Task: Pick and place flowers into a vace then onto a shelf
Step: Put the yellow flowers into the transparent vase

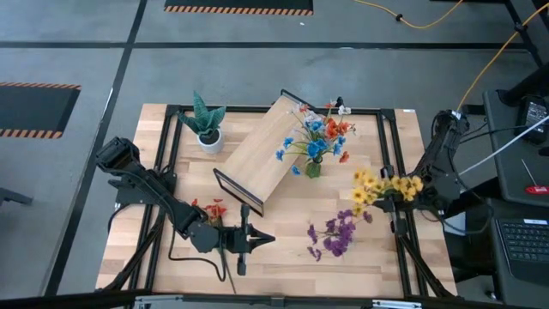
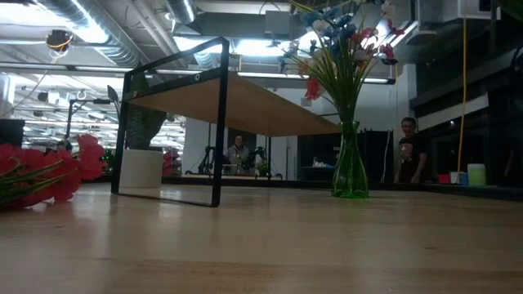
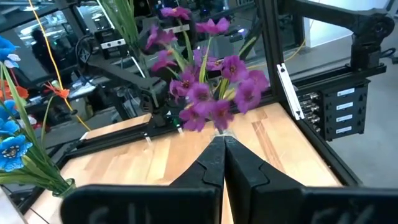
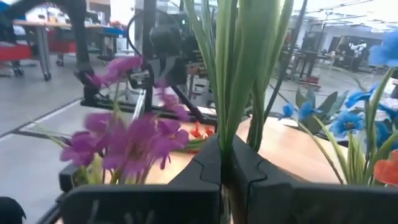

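High view: green translucent vase (image 1: 314, 168) upright on the tabletop just beside the light-wood shelf (image 1: 262, 150), already filled with blue and red-orange sprigs (image 1: 319, 137); yellow sprig (image 1: 386, 185) pinched by its stems in the clenched right gripper (image 1: 396, 203) near the right table edge; purple sprig (image 1: 334, 233) in the left gripper and red sprig (image 1: 212, 209) loose on the wood. Left gripper (image 1: 260, 239) clenched on the purple stems, raised near the front, between red and purple sprigs. For the insertion, best to keep the thin, floppy green stems bunched and vertical, lower straight into the narrow neck, and avoid nudging the light glassy vase or snagging the soft blossoms already inside.
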`<state>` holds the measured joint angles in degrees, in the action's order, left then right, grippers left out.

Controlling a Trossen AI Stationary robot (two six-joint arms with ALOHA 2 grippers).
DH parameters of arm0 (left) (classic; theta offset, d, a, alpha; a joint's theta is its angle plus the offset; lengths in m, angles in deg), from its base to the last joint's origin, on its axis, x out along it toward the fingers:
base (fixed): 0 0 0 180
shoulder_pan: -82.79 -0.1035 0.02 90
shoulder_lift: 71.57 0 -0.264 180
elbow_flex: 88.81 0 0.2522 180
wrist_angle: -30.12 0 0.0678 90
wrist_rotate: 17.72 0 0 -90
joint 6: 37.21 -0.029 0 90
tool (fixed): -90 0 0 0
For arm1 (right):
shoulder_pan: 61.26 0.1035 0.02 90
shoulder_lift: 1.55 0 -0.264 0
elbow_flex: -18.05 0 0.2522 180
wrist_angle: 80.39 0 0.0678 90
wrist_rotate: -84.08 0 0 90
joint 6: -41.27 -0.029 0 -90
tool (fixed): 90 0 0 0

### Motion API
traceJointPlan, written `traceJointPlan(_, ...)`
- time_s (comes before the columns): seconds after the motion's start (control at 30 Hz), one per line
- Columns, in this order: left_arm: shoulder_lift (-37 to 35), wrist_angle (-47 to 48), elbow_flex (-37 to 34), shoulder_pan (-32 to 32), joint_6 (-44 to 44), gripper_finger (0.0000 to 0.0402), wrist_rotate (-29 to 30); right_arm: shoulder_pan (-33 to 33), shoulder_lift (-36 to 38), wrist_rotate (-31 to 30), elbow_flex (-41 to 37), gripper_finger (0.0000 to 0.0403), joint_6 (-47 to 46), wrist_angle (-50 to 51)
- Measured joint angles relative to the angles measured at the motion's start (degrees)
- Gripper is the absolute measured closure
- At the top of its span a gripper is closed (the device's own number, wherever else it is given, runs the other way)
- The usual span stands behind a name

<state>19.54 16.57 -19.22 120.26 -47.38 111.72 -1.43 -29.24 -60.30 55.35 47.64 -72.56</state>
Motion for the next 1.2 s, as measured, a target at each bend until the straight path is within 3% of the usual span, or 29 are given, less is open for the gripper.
traceJointPlan(0.37, 0.00, 0.02, 0.00, -0.09, 1.37, 0.0400, 0.07, 8.07, 3.91, 1.39, 0.01, 0.0401, -1.32, 6.49)
traceJointPlan(0.7, 0.02, 0.04, 0.00, -0.09, 2.03, 0.0400, 0.17, 16.09, 3.54, 1.65, -1.03, 0.0401, -1.88, 5.39)
traceJointPlan(0.97, 0.02, 0.04, 0.02, -1.08, 2.02, 0.0400, 0.22, 15.27, -1.20, 2.68, -7.69, 0.0401, -2.23, -10.76)
traceJointPlan(1.2, 0.02, 0.04, 0.02, -2.57, 2.05, 0.0400, 0.02, 10.79, -6.63, 5.68, -13.06, 0.0401, -2.69, -24.27)
